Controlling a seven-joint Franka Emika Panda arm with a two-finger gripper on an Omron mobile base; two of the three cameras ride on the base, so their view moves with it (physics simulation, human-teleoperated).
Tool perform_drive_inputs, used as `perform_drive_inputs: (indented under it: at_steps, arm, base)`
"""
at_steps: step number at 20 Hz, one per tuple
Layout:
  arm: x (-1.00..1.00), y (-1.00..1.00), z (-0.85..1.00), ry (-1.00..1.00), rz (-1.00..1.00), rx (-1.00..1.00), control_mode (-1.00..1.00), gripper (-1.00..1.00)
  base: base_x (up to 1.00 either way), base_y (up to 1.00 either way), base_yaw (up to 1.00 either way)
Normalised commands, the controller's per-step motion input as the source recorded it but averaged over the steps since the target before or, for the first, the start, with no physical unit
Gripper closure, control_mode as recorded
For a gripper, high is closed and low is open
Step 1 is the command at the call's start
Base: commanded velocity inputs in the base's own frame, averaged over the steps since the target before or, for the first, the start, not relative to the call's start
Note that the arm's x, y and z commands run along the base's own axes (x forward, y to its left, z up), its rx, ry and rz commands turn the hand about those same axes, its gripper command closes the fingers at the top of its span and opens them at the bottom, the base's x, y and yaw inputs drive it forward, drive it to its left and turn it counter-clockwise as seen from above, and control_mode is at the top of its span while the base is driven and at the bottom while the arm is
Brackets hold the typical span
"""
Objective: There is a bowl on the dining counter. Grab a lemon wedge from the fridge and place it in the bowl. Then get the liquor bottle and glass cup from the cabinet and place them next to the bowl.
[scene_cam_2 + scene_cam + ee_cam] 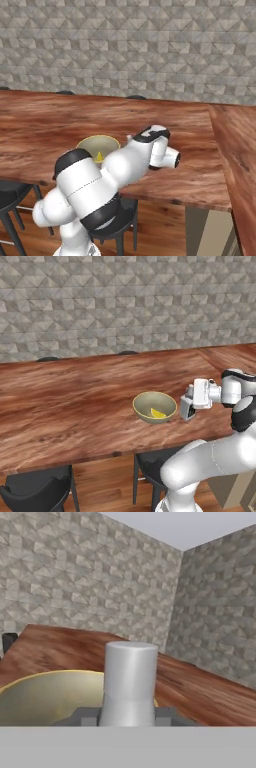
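We see the arm (210,466) rising from below the tabletop (75,406) edge and bending forward, its wrist turned so the hand lies nearly level, pointing across the wood toward the bowl (154,407). The tool (187,408) sits low over the tabletop, just to the right of the bowl in the left base view. In the hand view a pale grey upright cylinder (129,682) with a wider base stands between the finger tips, so the tool appears closed on it; we cannot tell from its plain shape whether it is the bottle or the cup. Behind it, the bowl's yellow rim curves close by. The bowl rests on the tabletop near its front edge, and a yellow lemon wedge (158,413) lies inside it. From the right base view the elbow and forearm cover only the lower edge of the bowl. Dark chairs (35,491) stand under the tabletop's near edge.
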Motion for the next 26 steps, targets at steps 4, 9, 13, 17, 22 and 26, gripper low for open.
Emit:
perform_drive_inputs:
  at_steps: [4, 9, 13, 17, 22, 26]
  arm:
    - [0.14, -0.12, -0.15, 0.00, 0.12, 0.00, -1.00, 1.00]
    - [0.07, -0.02, -0.22, 0.00, 0.09, 0.00, -1.00, -1.00]
    - [0.00, 0.00, -0.24, 0.00, 0.02, 0.00, -1.00, -1.00]
    - [-0.07, -0.01, -0.06, 0.00, 0.00, 0.00, -1.00, -1.00]
    - [-0.19, 0.00, 0.01, -0.01, 0.00, 0.00, -1.00, -1.00]
    - [-0.27, 0.00, 0.21, -0.06, 0.00, 0.00, -1.00, -1.00]
  base:
    - [0.00, 0.00, 0.00]
    - [0.00, 0.00, 0.00]
    - [0.00, 0.00, 0.00]
    - [0.00, 0.00, 0.00]
    - [0.00, 0.00, 0.00]
    - [0.00, 0.00, 0.00]
